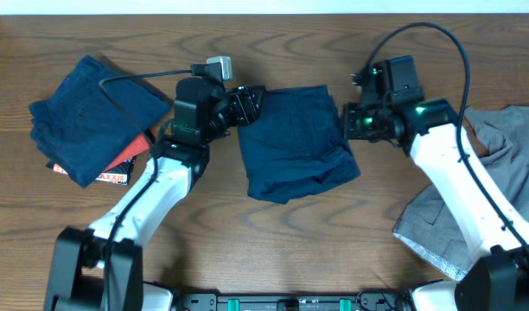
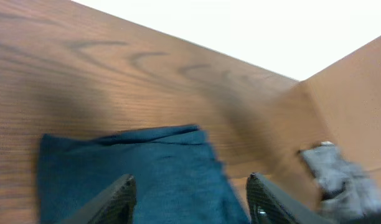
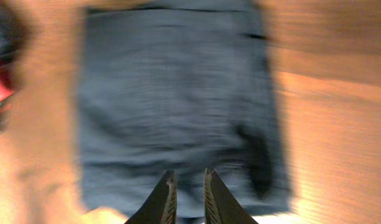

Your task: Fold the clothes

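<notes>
A dark blue garment (image 1: pixel 295 142) lies folded in a rough rectangle at the table's middle; its lower right edge is rumpled. My left gripper (image 1: pixel 247 104) is open and hovers at its top left corner, fingers spread wide over the cloth (image 2: pixel 147 174), holding nothing (image 2: pixel 190 186). My right gripper (image 1: pixel 355 121) is at the garment's right edge. In the blurred right wrist view its fingers (image 3: pixel 188 180) are almost together above the blue cloth (image 3: pixel 178 93) and grip nothing.
A stack of folded navy clothes (image 1: pixel 92 117) lies at the far left with a red item (image 1: pixel 122 164) under it. A crumpled grey garment (image 1: pixel 498 173) lies at the right edge, also seen in the left wrist view (image 2: pixel 340 174).
</notes>
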Controlling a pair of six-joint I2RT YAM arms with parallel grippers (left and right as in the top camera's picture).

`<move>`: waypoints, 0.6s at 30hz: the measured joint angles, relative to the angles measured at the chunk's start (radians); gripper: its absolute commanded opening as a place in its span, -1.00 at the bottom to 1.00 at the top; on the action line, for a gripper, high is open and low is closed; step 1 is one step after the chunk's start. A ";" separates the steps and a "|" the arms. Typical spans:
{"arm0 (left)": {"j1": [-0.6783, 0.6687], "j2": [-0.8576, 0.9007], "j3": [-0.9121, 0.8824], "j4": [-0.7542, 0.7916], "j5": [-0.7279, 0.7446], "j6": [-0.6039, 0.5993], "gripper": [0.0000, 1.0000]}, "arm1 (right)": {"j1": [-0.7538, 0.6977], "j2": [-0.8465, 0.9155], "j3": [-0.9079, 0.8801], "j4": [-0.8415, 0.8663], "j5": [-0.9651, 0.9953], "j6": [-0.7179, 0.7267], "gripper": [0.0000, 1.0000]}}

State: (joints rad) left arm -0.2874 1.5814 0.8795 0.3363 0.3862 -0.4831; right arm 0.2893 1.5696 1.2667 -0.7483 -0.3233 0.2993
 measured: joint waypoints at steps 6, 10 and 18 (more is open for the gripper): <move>0.000 0.196 0.000 -0.033 -0.027 0.050 0.22 | 0.136 0.077 -0.011 -0.021 -0.071 -0.015 -0.58; 0.000 0.280 0.000 -0.105 -0.018 0.066 0.22 | 0.194 0.165 -0.042 -0.025 -0.056 0.005 -0.70; 0.002 0.244 0.063 -0.449 0.027 0.100 0.12 | 0.220 0.344 -0.083 -0.089 0.005 0.056 -0.88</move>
State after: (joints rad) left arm -0.2859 1.8252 0.9428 -0.1131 0.4133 -0.3836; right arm 0.5095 1.9137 1.1839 -0.8368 -0.3183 0.3550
